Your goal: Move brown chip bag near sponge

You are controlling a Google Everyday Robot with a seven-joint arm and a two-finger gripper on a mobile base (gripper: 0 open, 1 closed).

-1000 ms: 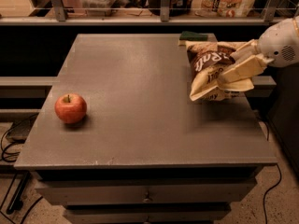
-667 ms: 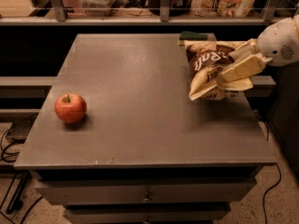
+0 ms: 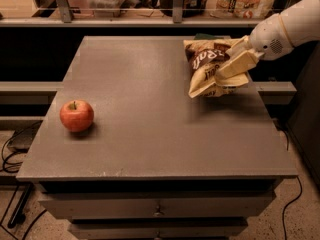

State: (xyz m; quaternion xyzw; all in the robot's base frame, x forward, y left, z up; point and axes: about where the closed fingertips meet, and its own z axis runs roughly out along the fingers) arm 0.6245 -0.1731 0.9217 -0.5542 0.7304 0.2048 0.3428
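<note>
Grey tabletop point(image 3: 150, 139), matte, drawers below its front edge. Contents, left to right.

1. Apple point(image 3: 76, 115): red, upright, near the left edge toward the front, well apart from everything else. It has no part in the job, so I leave it alone.

2. Bag point(image 3: 202, 59): brown middle, pale yellow ends, crinkled. It is on the right side, toward the far edge. It sits tilted, with its far end raised and its near end held clear above the tabletop. I put the tilt down to my hold on it.

3. Sponge point(image 3: 205, 35): only a dark green sliver shows, at the far edge just behind the bag. The bag hides most of it.

4. Fingers point(image 3: 227, 70): cream, reaching in from the right on the white arm point(image 3: 290, 26). They are clamped on the bag's right half. One lies across its face and the other shows just behind it, on the far side.

Judgement: the bag is close to the sponge, so the move looks nearly done. What remains is to lower the bag and let go. The bag may slump onto the sponge instead of settling beside it.
</note>
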